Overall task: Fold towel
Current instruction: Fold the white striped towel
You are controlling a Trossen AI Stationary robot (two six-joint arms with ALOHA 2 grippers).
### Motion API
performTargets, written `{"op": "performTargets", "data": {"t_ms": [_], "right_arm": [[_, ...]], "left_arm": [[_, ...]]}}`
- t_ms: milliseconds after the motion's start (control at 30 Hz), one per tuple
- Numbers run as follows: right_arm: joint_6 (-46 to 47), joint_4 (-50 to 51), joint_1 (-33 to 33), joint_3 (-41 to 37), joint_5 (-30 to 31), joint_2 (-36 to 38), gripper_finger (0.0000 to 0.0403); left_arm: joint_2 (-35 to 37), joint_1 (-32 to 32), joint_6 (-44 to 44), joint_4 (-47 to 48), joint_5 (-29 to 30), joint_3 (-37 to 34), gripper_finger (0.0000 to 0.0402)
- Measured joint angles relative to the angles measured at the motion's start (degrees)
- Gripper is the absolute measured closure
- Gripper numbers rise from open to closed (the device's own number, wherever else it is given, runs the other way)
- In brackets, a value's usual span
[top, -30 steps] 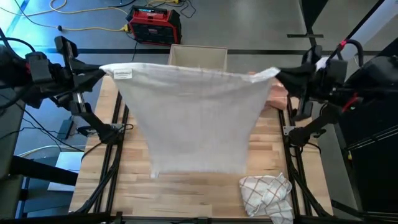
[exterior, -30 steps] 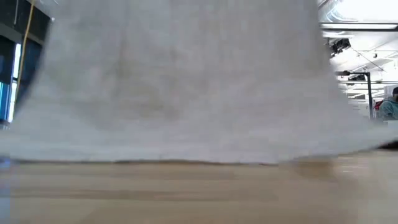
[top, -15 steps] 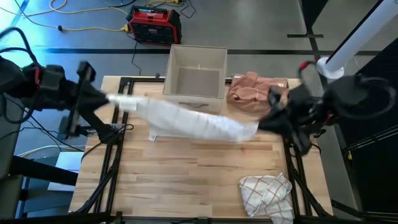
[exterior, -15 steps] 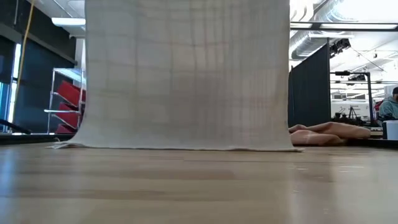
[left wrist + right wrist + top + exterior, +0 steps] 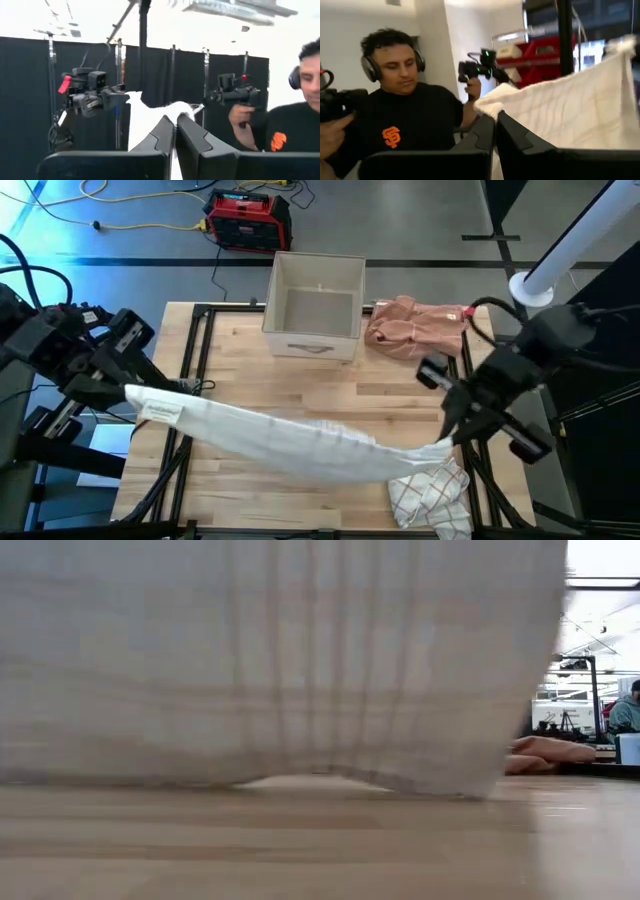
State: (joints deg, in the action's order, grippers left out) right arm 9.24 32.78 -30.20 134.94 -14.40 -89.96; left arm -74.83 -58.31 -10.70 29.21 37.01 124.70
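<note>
Overhead, you had the white towel (image 5: 290, 442) strung between the two arms across the near half of the wooden table (image 5: 300, 380), sagging in a long wrinkled band; the left gripper (image 5: 128, 392) pinched one corner off the table's left edge and the right gripper (image 5: 455, 442) pinched the other just above a crumpled checked cloth (image 5: 428, 492). A shallow beige box (image 5: 316, 302) sat at the far edge with a bunched pinkish cloth (image 5: 415, 327) just beside it, both well apart from the towel. From table height, the towel (image 5: 280, 660) hung like a curtain filling most of the frame, its lower hem brushing the wood in soft vertical folds, faint woven grid lines showing. In the left wrist view, your left fingers (image 5: 162, 135) stood pressed together with white fabric (image 5: 150, 117) rising between them, and a person (image 5: 290, 120) held a controller beyond. In the right wrist view, the right fingers (image 5: 482, 130) were likewise clamped on a thick, fuzzy corner of towel (image 5: 560, 110), with that person (image 5: 400, 110) behind. Judging by the droop, the cloth looked light, limp and slightly grippy terry, so you would likely do best holding it by its corners, keeping it taut enough that the hem lands flat.
</note>
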Motion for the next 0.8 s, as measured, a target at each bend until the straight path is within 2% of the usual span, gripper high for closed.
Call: {"op": "performTargets", "data": {"t_ms": [100, 167, 267, 367, 433, 500, 600, 800], "right_arm": [[-4.03, -0.56, -1.28, -0.01, 2.86, 1.45, 0.0403], [-6.66, -0.46, -1.92, 0.00, 7.44, 2.57, 0.0403], [-8.51, 3.07, -3.06, 0.02, 19.75, 4.67, 0.0403], [-7.06, 13.07, -2.73, 0.02, 33.89, 5.65, 0.0403], [-2.61, 21.04, -1.53, 0.00, 41.83, 5.56, 0.0403], [2.55, 29.18, 0.00, -0.13, 46.40, 4.94, 0.0403], [7.33, 38.10, 2.74, -0.14, 51.89, 3.44, 0.0403], [10.23, 50.33, 8.00, -0.18, 55.62, -1.14, 0.0403]], "left_arm": [[0.04, -0.40, -2.13, -2.46, 4.08, 0.00, 0.0402], [0.04, -0.39, -4.40, -4.62, 7.24, 0.00, 0.0402], [0.31, -0.39, -7.65, -5.99, 14.72, 0.00, 0.0402], [0.70, -0.39, -9.40, -2.94, 27.00, 0.02, 0.0402], [0.89, -0.35, -7.65, 2.77, 35.63, 0.02, 0.0402], [0.98, 0.38, -1.72, 10.78, 39.67, 0.02, 0.0402], [0.96, 2.94, 8.98, 23.83, 39.85, 0.02, 0.0402], [0.74, 7.38, 39.01, 56.90, 39.80, -1.94, 0.0402]]}}
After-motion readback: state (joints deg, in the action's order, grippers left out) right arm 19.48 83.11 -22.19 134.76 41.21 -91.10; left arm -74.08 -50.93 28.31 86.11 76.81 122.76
